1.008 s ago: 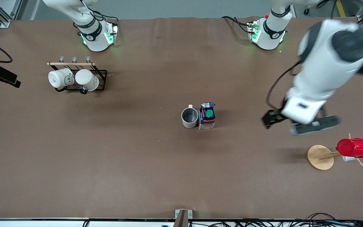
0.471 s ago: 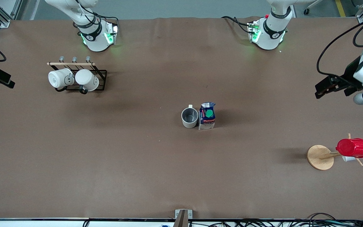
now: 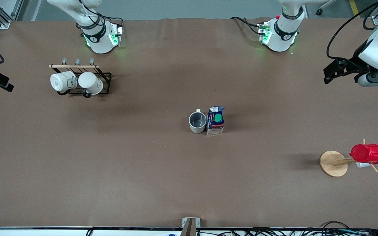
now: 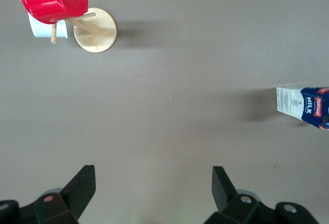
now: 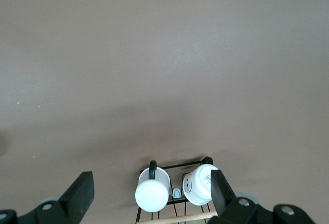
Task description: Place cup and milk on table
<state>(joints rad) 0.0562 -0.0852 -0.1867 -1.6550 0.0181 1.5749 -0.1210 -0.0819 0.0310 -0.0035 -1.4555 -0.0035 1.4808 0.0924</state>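
Note:
The cup (image 3: pixel 197 122), cream-beige with a grey interior, stands upright in the middle of the brown table (image 3: pixel 143 164). The milk (image 3: pixel 215 120), a dark-blue carton with a green cap, stands upright right beside it, toward the left arm's end. The carton's edge also shows in the left wrist view (image 4: pixel 308 106). My left gripper (image 3: pixel 331 70) hangs open and empty over the left arm's end of the table, well away from both; it also shows in its own wrist view (image 4: pixel 154 183). My right gripper (image 3: pixel 0 81) is open and empty over the right arm's end, above the mug rack (image 5: pixel 152 180).
A black wire rack (image 3: pixel 105 76) holds two white mugs (image 3: pixel 61 81) (image 3: pixel 90 82) near the right arm's base. A wooden stand (image 3: pixel 332 163) carries a red ribbed cup (image 3: pixel 367 153) at the left arm's end, nearer the front camera.
The left arm has swung from beside the milk out to the left arm's end of the table. The cup and milk have not moved. The right gripper barely shifted.

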